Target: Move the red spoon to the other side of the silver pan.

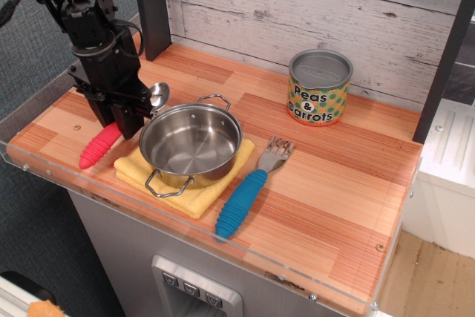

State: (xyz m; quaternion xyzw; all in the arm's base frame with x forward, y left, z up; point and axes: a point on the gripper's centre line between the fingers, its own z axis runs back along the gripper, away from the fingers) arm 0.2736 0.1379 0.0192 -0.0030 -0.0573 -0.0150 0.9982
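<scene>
We see the pincer (122,118) far left, over the mid of the red spoon (100,146). Handle sticks out below-left of it, silver bowl shows just to its right, near the rim of the silver pan (191,142). Jaws look pinched on the spoon shaft, but the contact is hidden behind the fingers, so we can't tell for sure, nor whether the handle tip rests on the counter (326,168).

Our read: lowering/placing step, spoon on the pan's left side. Next move likely opens the jaws to release the spoon on the counter left of the pan.

Right of the pan: yellow cloth (194,197) under it, blue fork (249,194), peas can (319,88) further off.
</scene>
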